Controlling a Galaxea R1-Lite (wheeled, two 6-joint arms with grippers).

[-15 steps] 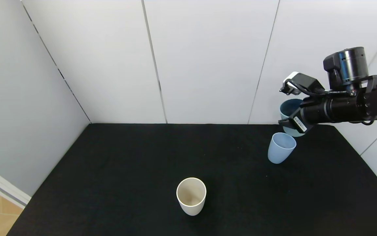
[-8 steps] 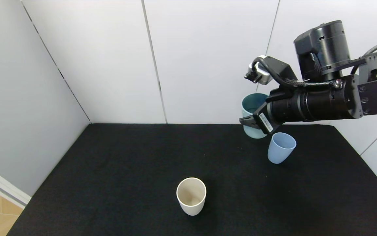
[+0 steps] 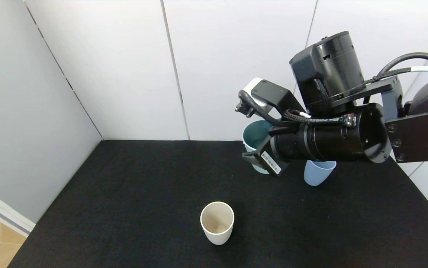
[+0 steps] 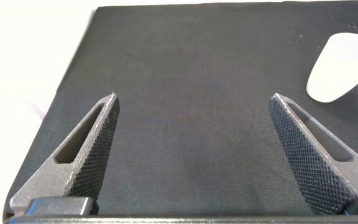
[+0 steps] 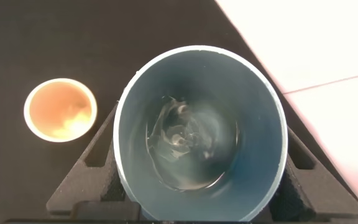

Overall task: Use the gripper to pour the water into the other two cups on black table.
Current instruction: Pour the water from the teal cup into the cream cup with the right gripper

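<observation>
Fingers of the right claw are mostly hidden in the head view behind the arm's thick black barrel; the right wrist view shows them clamped on either side of a teal cup, held upright above the black tabletop. The same arm covers the back rim of the light blue cup, which stands at the far right of the tabletop, just beside the teal one. Water shows as a faint rippled sheen at the bottom of the teal cup. Nearer the robot, well apart, stands the cream-white cup; whether it holds liquid cannot be told. Well above tabletop height, the left claw has its fingers spread wide apart.
</observation>
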